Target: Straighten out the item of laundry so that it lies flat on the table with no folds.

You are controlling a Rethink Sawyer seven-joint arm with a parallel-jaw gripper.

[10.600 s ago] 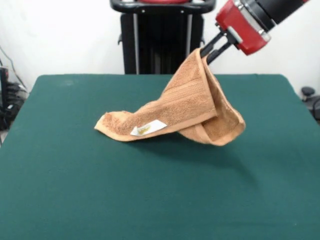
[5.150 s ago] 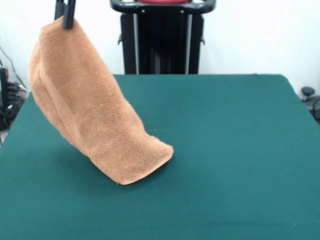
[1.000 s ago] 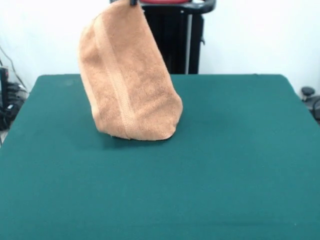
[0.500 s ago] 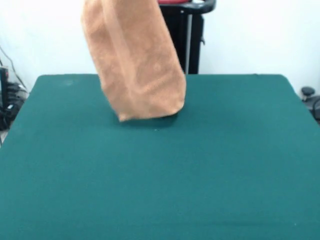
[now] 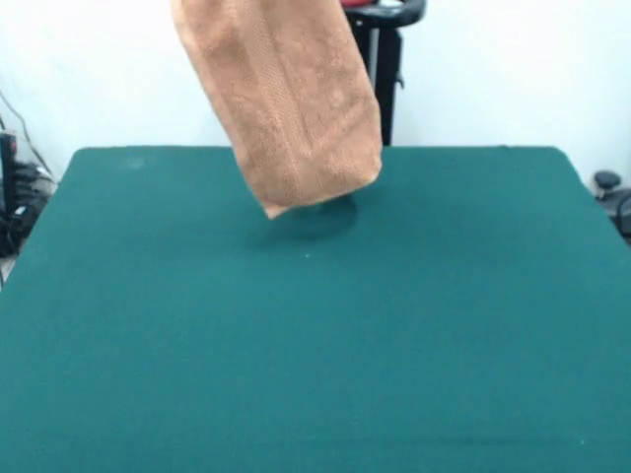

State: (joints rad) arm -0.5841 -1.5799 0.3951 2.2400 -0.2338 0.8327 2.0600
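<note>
The item of laundry (image 5: 291,99), a light orange-tan terry towel, hangs folded on itself from above the picture's top edge. Its lower end dangles over the far middle of the table (image 5: 315,345), and a dark shadow lies on the green cloth just below it. Whether the lowest corner touches the cloth I cannot tell. A woven band runs down its length. The gripper is above the top edge, out of sight, and so is whatever holds the towel's upper end.
A black pedestal (image 5: 386,69) stands behind the table's far edge, partly hidden by the towel. Cables and dark gear (image 5: 15,192) sit off the left side, and a small dark object (image 5: 611,187) sits off the right side.
The towel has gone up and a little to the right. Its lower end, which rested on the cloth earlier, now hangs higher, and the gripper's tip has left the picture.
</note>
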